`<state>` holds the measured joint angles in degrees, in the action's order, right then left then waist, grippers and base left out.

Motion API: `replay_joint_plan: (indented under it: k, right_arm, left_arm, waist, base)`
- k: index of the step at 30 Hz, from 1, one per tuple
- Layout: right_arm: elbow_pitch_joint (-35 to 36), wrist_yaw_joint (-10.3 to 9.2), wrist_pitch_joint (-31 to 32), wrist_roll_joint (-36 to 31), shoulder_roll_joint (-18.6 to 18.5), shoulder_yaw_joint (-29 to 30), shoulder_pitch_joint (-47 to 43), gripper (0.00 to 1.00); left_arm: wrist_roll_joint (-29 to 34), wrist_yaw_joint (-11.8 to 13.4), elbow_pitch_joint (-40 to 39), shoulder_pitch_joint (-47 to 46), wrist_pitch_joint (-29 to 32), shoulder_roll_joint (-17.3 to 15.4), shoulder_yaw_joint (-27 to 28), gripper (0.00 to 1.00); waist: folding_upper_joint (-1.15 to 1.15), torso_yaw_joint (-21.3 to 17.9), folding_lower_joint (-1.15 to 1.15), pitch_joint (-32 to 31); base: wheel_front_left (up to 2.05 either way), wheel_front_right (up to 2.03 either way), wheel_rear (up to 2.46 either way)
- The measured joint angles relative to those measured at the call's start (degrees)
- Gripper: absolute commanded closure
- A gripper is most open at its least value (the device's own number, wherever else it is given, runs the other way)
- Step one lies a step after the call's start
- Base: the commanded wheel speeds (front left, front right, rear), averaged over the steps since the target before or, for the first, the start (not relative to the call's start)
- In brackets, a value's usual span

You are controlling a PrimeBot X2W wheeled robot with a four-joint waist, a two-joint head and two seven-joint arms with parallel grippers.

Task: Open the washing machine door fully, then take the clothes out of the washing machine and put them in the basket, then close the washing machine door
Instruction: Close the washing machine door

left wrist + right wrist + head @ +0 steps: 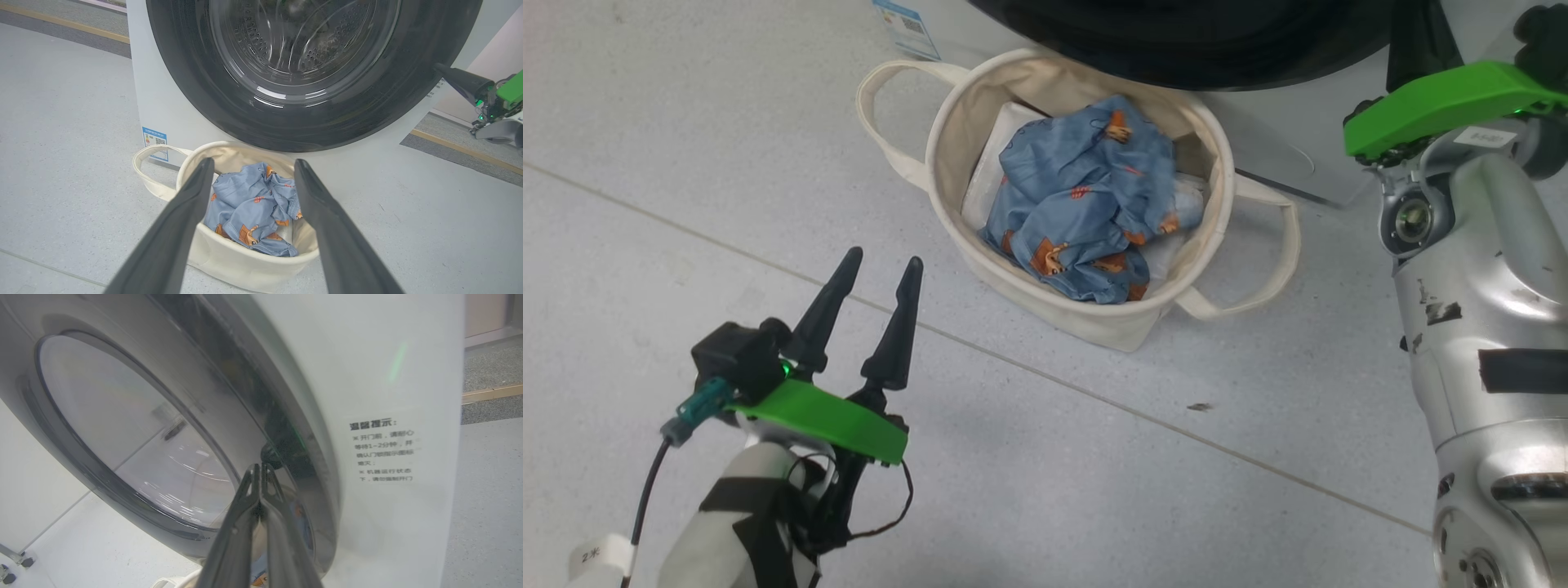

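Right claw [261, 470] clenched and empty, tips against the washing machine door [135, 428] rim; latching unconfirmed. Risk: tips skid off the glossy ring. Left claw [885, 258] released, with the clothes [1086, 196] in the basket [1086, 322] just ahead.

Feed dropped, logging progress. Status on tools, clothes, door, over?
Left tool open, above floor near basket. Right tool shut, tips at washing machine door rim. Clothes in basket. Door looks closed; basket close below it.
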<state>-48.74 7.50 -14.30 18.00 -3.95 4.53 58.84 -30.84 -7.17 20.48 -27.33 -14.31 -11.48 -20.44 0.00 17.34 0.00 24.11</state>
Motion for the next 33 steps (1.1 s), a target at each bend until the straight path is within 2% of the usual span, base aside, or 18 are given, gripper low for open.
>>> replay_joint_plan:
  k: [5,6,7,8,9,16,22,26,33]
  right_arm:
    - [0.0,0.01,0.01,-1.0,0.02,0.29,0.62,1.0]
    - [0.03,0.01,0.01,-1.4,0.03,0.29,0.62,0.97]
    - [0.13,0.01,0.01,-1.74,0.04,0.27,0.61,0.79]
    - [0.34,0.01,0.01,-1.88,0.05,0.27,0.6,0.34]
    - [0.75,0.01,0.01,-1.83,0.1,0.27,0.54,0.01]
    - [4.11,0.0,0.0,0.78,-0.05,-3.91,-2.15,0.0]
    - [9.47,0.0,0.0,4.72,-0.02,-9.27,-9.71,0.0]
    - [13.16,0.0,0.0,4.41,-0.04,-10.24,-13.89,0.0]
    - [18.73,0.0,0.0,-0.03,-0.02,-10.0,-21.78,0.0]
  left_arm:
    - [0.0,0.0,-0.01,-0.1,0.0,0.2,0.34,0.0]
    - [0.0,0.0,-0.04,-0.13,0.0,0.21,0.54,0.0]
    - [0.0,0.0,-0.08,-0.15,0.0,0.21,0.76,0.0]
    - [0.0,0.0,-0.08,-0.15,0.0,0.21,1.0,0.0]
    - [0.0,0.0,-0.07,-0.15,0.0,0.19,1.18,0.0]
    - [0.0,0.0,0.16,0.16,0.0,-0.51,2.87,0.0]
    - [-0.02,0.0,0.71,3.82,0.0,-3.81,5.79,0.0]
    - [-0.2,0.0,0.62,6.49,0.0,-6.52,8.33,0.0]
    - [1.37,0.0,-3.78,10.31,0.0,-10.4,14.83,0.0]
  waist:
    - [0.0,0.16,0.0,0.52]
    - [0.0,0.14,0.0,0.52]
    - [0.0,0.09,0.0,0.46]
    - [0.0,0.02,0.0,0.32]
    - [0.0,-0.08,0.0,0.11]
    - [0.0,-1.17,0.0,-2.29]
    - [0.0,-3.65,0.0,-6.18]
    - [0.0,-6.32,0.0,-8.86]
    - [0.0,-11.59,0.0,-13.53]
  base:
    - [0.0,0.0,0.0]
    - [0.0,0.0,0.0]
    - [0.0,0.0,0.0]
    - [0.0,0.0,0.0]
    - [0.0,0.0,0.0]
    - [0.0,0.0,0.0]
    - [0.0,0.0,0.0]
    - [0.0,0.0,0.0]
    - [0.0,0.0,0.0]
